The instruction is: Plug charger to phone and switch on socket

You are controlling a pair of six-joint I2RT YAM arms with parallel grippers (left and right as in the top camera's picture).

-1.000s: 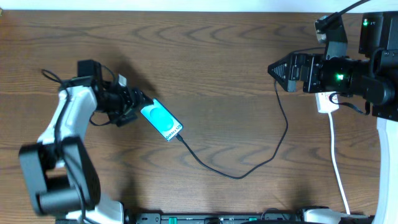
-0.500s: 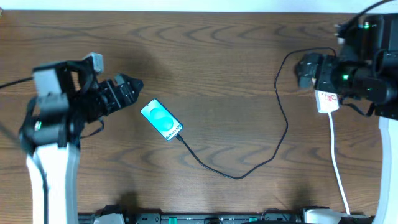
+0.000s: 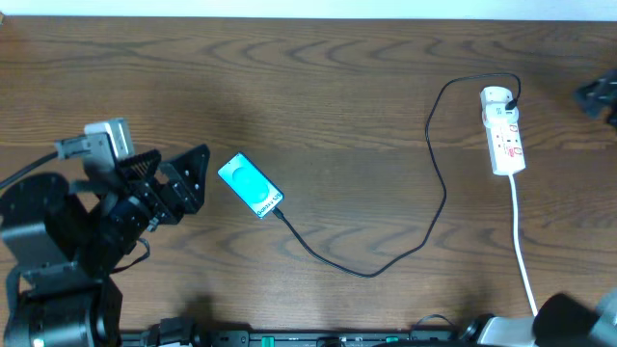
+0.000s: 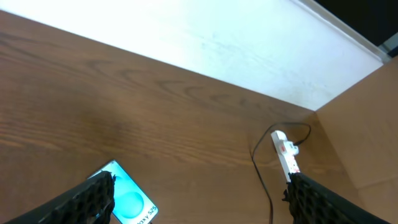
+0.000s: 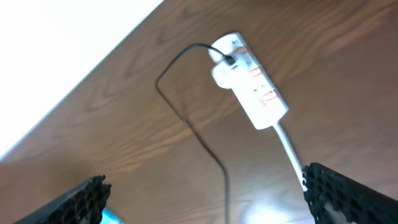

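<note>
The phone (image 3: 250, 186) lies turquoise screen up, left of centre on the table; it also shows in the left wrist view (image 4: 129, 200). The charger (image 3: 366, 274), a thin black cable, runs from the phone's lower-right end in a loop up to the top of the socket (image 3: 504, 131), and shows in both wrist views (image 4: 262, 182) (image 5: 194, 124). The socket is a white strip with red marks (image 4: 285, 154) (image 5: 252, 88). My left gripper (image 3: 198, 178) (image 4: 199, 211) is open and empty, just left of the phone. My right gripper (image 5: 211, 205) is open and empty, high above the table.
The socket's white lead (image 3: 525, 260) runs down to the front edge at the right. A dark part of the right arm (image 3: 598, 96) shows at the right edge. A white wall (image 4: 186, 31) borders the far side of the table.
My left gripper has drawn back left and up from the phone. My right arm has pulled off the socket toward the right edge, uncovering the strip. Phone and cable have not moved.
</note>
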